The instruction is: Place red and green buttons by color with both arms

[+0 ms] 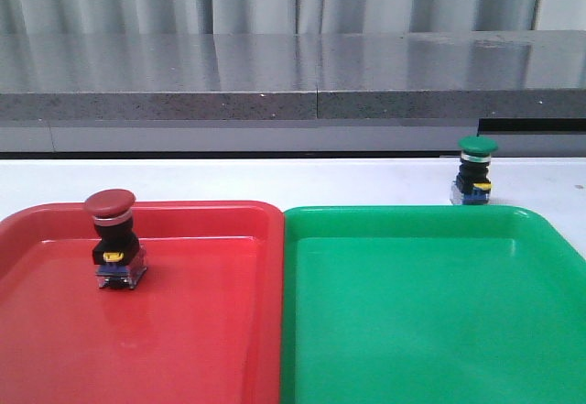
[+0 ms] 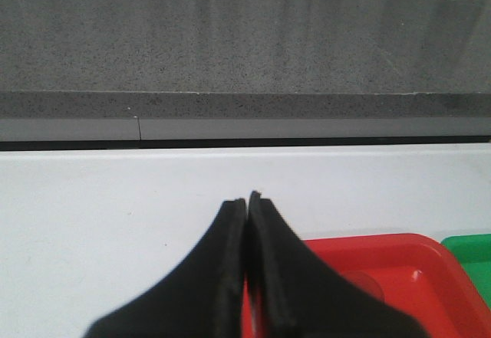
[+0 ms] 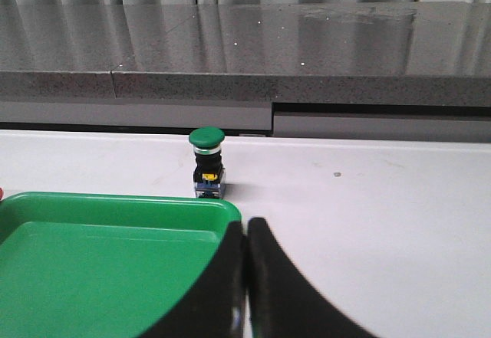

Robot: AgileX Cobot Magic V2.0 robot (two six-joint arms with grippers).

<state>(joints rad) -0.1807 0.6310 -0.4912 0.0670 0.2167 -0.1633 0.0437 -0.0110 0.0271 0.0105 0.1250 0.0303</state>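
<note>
The red button (image 1: 113, 239) stands upright inside the red tray (image 1: 201, 331), near its far left. The green button (image 1: 475, 170) stands upright on the white table just beyond the green tray's (image 1: 430, 312) far right edge; it also shows in the right wrist view (image 3: 207, 162). My left gripper (image 2: 247, 198) is shut and empty, held high, well short of the far left corner of the red tray (image 2: 399, 265). My right gripper (image 3: 246, 223) is shut and empty, held high, well short of the far right corner of the green tray (image 3: 92, 261), short of the green button. Neither gripper shows in the front view.
The two trays lie side by side at the table's front. A grey stone ledge (image 1: 293, 83) runs along the back of the white table (image 1: 275, 180). A sliver of the green tray (image 2: 469, 257) shows in the left wrist view.
</note>
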